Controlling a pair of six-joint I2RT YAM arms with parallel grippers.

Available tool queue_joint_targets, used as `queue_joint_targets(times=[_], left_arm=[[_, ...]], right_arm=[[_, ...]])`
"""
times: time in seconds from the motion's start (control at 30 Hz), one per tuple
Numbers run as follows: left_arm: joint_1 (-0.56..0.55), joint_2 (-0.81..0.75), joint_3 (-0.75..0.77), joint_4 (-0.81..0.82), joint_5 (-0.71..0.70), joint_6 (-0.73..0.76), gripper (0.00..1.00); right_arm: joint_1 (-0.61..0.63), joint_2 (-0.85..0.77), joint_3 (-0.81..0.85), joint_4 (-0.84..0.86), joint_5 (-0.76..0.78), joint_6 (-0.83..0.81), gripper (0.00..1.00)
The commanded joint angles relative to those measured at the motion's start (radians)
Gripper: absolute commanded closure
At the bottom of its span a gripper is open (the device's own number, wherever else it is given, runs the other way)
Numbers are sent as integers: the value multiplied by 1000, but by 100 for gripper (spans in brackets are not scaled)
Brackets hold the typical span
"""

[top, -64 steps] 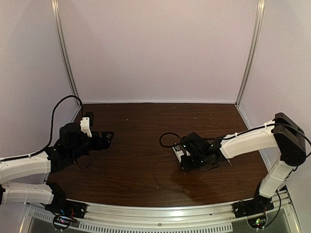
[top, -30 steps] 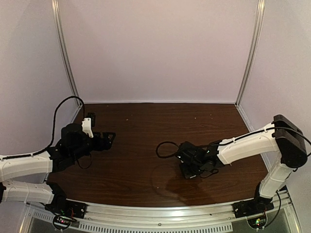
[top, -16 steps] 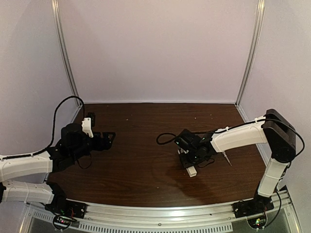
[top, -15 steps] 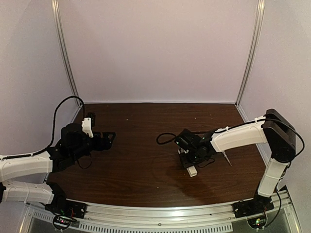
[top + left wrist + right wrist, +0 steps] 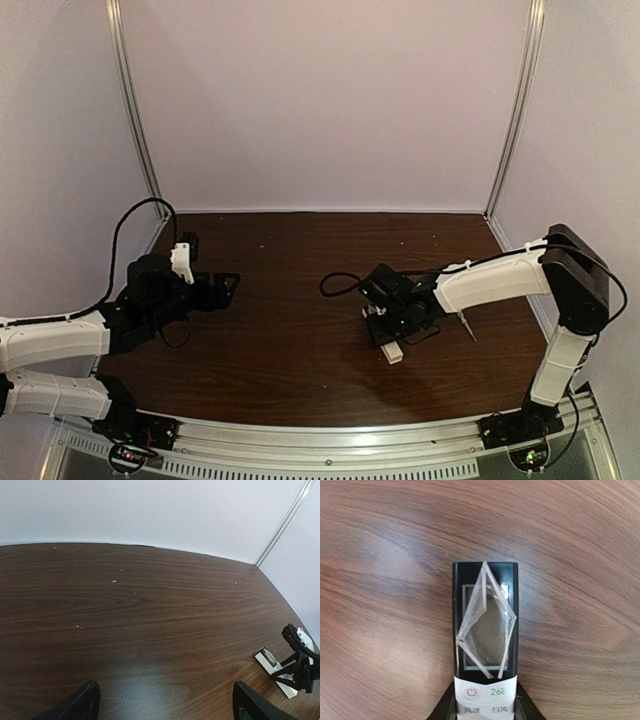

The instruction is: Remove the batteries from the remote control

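So at the near end, the right pincer (image 5: 485,702) has a finger on each long side of the remote control (image 5: 485,645), pressed against the white button end as far as I can tell. I'd call that a grip, jaws fairly narrow. The remote lies flat on the worktop (image 5: 380,580), face up: power button (image 5: 471,692) first, then the dark screen (image 5: 492,625) further out, with a bent bit of clear film (image 5: 476,607) lying over it. From above it sits right of centre, with a thin tool that might be a screwdriver (image 5: 467,326) just off to its right.

The left pincer (image 5: 166,697) hangs over the left side, fingers spread wide with nothing between them, well apart from the remote.

Progress-wise I'd say barely started. The batteries aren't visible anywhere, none lying on the wood, and the bay is presumably on the underside since the buttons face up. Can't tell if the back cover is on or off. My guess at what's left: flip it, open the bay, get both cells out
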Motion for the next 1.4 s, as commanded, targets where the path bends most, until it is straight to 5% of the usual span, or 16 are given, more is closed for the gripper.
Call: queue_joint_targets(times=[0.0, 0.37, 0.77, 1.17, 1.37], left_arm=[[-5, -7, -12, 65, 50, 27, 6], [-4, -17, -36, 148, 135, 81, 6], [-4, 22, -92, 404, 508, 141, 6], [-8, 166, -91, 616, 780, 132, 7], [-92, 199, -39, 543, 759, 194, 7]], right_arm=[[-3, -82, -24, 112, -66, -24, 81], [-3, -237, -179, 406, -285, -71, 83], [-3, -359, -328, 649, -589, -102, 82], [34, -379, -454, 933, -697, -69, 83], [90, -363, -461, 996, -728, -72, 84]])
